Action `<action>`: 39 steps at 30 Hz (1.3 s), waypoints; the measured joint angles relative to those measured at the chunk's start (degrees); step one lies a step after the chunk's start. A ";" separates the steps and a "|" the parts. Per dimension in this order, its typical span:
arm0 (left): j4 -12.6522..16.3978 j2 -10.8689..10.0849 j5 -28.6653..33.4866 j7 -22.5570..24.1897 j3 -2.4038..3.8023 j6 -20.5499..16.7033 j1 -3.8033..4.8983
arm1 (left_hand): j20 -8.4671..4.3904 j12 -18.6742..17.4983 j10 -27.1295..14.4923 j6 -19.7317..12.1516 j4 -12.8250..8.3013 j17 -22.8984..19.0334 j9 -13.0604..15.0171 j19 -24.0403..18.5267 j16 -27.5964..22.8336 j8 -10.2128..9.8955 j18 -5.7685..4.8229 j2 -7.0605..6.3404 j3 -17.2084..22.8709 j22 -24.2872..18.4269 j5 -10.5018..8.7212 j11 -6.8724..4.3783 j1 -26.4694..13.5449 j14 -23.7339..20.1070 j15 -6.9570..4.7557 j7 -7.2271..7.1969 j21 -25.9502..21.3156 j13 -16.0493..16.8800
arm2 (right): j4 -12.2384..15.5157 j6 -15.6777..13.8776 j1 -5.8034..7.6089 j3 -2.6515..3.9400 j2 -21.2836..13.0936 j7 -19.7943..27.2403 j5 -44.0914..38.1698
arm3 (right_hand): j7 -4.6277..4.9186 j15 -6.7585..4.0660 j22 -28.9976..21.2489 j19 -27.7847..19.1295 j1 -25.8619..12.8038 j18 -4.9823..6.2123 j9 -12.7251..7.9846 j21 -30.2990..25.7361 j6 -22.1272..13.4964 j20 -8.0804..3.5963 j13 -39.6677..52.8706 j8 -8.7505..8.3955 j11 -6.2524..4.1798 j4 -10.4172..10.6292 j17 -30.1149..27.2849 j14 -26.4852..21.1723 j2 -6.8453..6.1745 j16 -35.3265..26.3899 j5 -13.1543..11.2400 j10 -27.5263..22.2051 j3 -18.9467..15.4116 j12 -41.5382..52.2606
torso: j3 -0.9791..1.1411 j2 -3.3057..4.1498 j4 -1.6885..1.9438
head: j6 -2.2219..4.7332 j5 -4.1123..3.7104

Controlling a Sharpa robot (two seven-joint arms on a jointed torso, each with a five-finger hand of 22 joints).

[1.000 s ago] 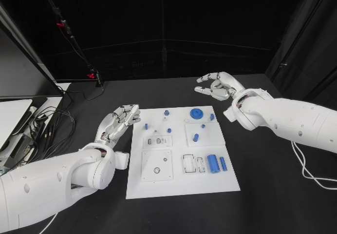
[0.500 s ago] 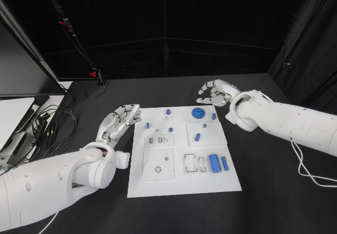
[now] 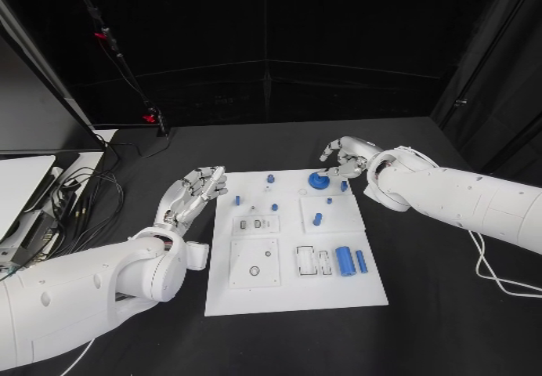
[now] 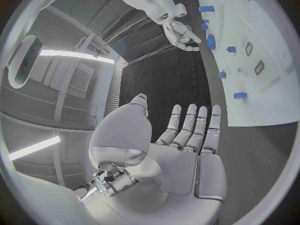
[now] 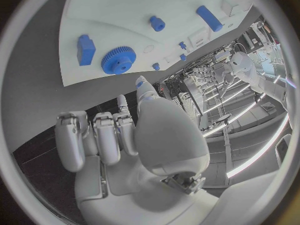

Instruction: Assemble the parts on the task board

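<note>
So the right hand (image 3: 345, 158) is hovering at the far right corner of the board (image 3: 294, 301), fingers loosely curled and apart, nothing in them as far as I can tell. The blue gear (image 3: 319, 181) sits on the board just beside those fingertips, a bit nearer the robot and toward the board's middle. In the right wrist view the gear (image 5: 119, 60) is straight ahead of the fingers (image 5: 106, 135), with a small blue block (image 5: 85, 49) right next to it. My guess is the gear is the next thing to get picked up, since it's one of the closest parts to that hand.

The gear lies flat, round face up, so there's no long axis to line up with; the hand would just need to drop down and in toward the board's middle.

The left hand (image 3: 192, 194) is parked off the left edge of the board, fingers straight and together-ish, flat and holding nothing. It's well apart from the gear, with small blue pegs between them, so the right arm is clearly the one for this.

The long blue cylinder (image 3: 345, 261) and the thinner pin (image 3: 360, 262) lie side by side near the right edge, long axes running away from the robot
</note>
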 measured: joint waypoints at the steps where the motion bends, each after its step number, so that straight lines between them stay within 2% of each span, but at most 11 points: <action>1: 0.01 0.00 0.00 0.00 0.00 0.00 0.00 | 0.00 0.00 0.00 0.00 0.00 0.00 0.00 0.00 0.00 0.00 0.00 0.00 0.00 0.00 0.00 0.00 0.00 0.00 0.00 0.00 0.00 0.00 | 0.00 0.20 -0.03 0.00 0.03 -0.15 -0.19 | 0.00 0.00 0.00 0.00 -0.30 0.00 -0.07 0.00 0.00 0.00 0.00 0.00 0.00 0.16 0.00 0.00 -0.30 0.00 0.00 0.00 0.26 0.00 | 0.01 -0.01 -0.01 | -0.03 0.00; 4: 0.06 0.00 0.00 0.00 0.00 0.00 0.00 | 0.00 0.00 0.00 0.00 0.00 0.00 0.00 0.00 0.00 0.00 0.00 0.00 0.00 0.00 0.00 0.00 0.00 0.00 0.00 0.00 0.00 0.00 | 0.03 0.83 -0.13 0.00 0.07 -0.55 -0.70 | 0.00 0.00 0.00 0.00 -0.81 0.00 -0.22 0.00 0.00 0.00 0.00 0.00 0.00 0.66 0.00 0.00 -0.81 0.00 -0.41 0.00 1.06 0.00 | 0.02 -0.01 -0.02 | -0.05 -0.01; 12: 0.16 -0.08 0.00 0.00 0.00 0.00 -0.01 | 0.00 0.00 0.00 0.00 0.00 0.00 0.00 0.00 0.00 0.00 0.00 0.00 0.00 0.00 0.00 0.00 0.00 0.00 0.00 0.00 0.00 0.00 | -0.36 2.40 -0.28 0.00 0.64 -1.36 -1.45 | -0.02 -0.16 -0.01 0.00 -0.33 0.00 -0.53 0.00 0.78 0.00 0.00 -0.32 0.00 0.37 -0.01 -0.15 -1.40 0.00 -0.51 0.00 2.91 0.00 | 0.03 -0.02 -0.03 | -0.38 0.02; 16: 0.16 -0.08 0.00 0.00 0.00 0.00 -0.01 | 0.00 0.00 0.00 0.00 0.00 0.00 0.00 0.00 0.00 0.00 0.00 0.00 0.00 0.00 0.00 0.00 0.00 0.00 0.00 0.00 0.00 0.00 | -0.50 3.06 -0.36 0.00 1.01 -1.64 -1.75 | 0.12 -0.44 -0.01 0.00 -0.35 0.00 -0.70 0.00 1.17 0.00 0.00 -0.34 0.00 0.30 -0.01 0.00 -1.38 0.00 -0.51 0.00 3.50 0.00 | 0.04 -0.02 -0.03 | -0.62 0.03; 24: 0.16 -0.10 0.00 0.00 0.00 0.00 -0.01 | 0.00 0.00 0.00 0.00 0.00 0.00 0.00 0.00 0.00 0.00 0.00 0.00 0.00 0.00 0.00 0.00 0.00 0.00 0.00 0.00 0.00 0.00 | -0.58 3.99 -0.48 0.01 1.83 -2.74 -2.72 | 0.13 -0.43 -0.01 0.21 0.37 0.01 -1.44 0.00 1.57 -0.22 0.00 -1.73 0.00 -0.54 -0.01 -0.01 -1.14 0.00 -0.51 0.00 5.08 0.00 | 0.05 -0.02 -0.02 | -0.76 0.12; 28: 0.18 -0.16 0.00 0.00 0.00 0.01 -0.01 | 0.00 0.00 0.00 0.00 0.00 0.00 0.00 0.00 0.00 0.00 0.00 0.00 0.00 0.00 0.00 0.00 0.00 0.00 0.00 0.00 0.00 0.00 | -0.73 4.14 -0.57 0.01 1.95 -3.51 -3.15 | 0.13 -0.43 -0.01 0.22 0.43 0.01 -1.53 0.00 1.57 -0.22 0.00 -1.73 0.00 -0.54 -0.01 -0.01 -1.09 0.00 -0.51 0.00 5.08 0.00 | 0.06 -0.02 -0.01 | -0.91 0.21; 39: 0.18 -0.20 0.00 0.00 0.00 0.02 -0.01 | 0.00 0.00 0.00 0.00 0.00 0.00 0.00 0.00 0.00 0.00 0.00 0.00 0.00 0.00 0.00 0.00 0.00 0.00 0.00 0.00 0.00 0.00 | -0.52 5.04 -0.70 0.03 2.29 -5.68 -3.94 | 0.13 -0.43 -0.02 0.06 0.43 0.01 -1.81 0.00 1.57 -0.37 -0.01 -2.36 -0.01 -0.61 -0.02 -0.01 -1.08 0.00 -0.51 0.00 5.48 0.00 | 0.06 -0.02 -0.02 | -0.83 0.20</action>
